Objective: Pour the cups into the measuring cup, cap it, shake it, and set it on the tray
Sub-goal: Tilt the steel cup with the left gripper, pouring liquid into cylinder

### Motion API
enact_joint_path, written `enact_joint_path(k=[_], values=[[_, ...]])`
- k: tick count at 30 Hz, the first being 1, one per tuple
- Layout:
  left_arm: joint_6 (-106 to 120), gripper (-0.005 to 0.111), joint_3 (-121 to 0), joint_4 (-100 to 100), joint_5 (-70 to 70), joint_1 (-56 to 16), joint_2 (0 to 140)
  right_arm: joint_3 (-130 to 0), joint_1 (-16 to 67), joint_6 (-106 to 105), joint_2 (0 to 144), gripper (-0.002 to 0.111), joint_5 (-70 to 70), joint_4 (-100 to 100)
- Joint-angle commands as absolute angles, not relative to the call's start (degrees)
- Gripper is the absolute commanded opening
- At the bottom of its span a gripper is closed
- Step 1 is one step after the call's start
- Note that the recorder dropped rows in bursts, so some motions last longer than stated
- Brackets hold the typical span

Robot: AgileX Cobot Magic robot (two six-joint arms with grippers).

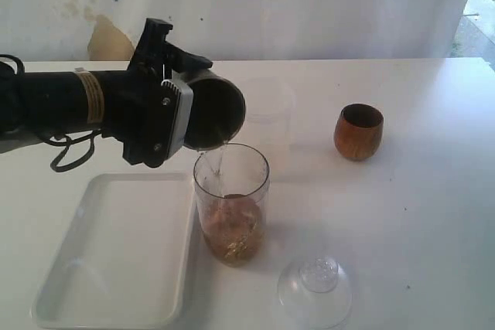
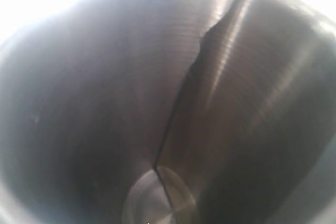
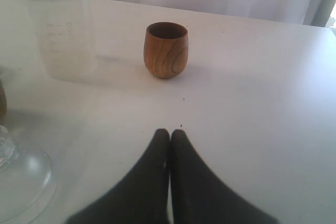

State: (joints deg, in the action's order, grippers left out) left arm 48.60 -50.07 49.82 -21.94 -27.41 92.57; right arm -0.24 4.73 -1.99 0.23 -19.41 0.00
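near the bench's front edge, my left gripper clamps the steel tumbler, tipped over the measuring cup, a thin stream falling in. the tray sits just beside it. my right gripper is pinched together, empty, facing the wooden cup.

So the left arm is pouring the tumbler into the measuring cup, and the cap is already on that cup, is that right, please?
Not quite: the cap is not on the measuring cup; it lies on the table beside it, as the exterior view shows. The tumbler is indeed being poured into the measuring cup.
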Motion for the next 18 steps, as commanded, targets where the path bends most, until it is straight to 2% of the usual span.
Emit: enact_joint_path(k=[1,18], values=[[50.0,0.000,-50.8,47.4,-24.0,-27.4,91.4,0.0,4.5,-1.7,0.0,0.000,-19.3,0.0],[47.7,0.000,-50.8,39.0,-25.5,-27.4,91.4,0.0,4.5,-1.7,0.0,0.000,-19.3,0.0]])
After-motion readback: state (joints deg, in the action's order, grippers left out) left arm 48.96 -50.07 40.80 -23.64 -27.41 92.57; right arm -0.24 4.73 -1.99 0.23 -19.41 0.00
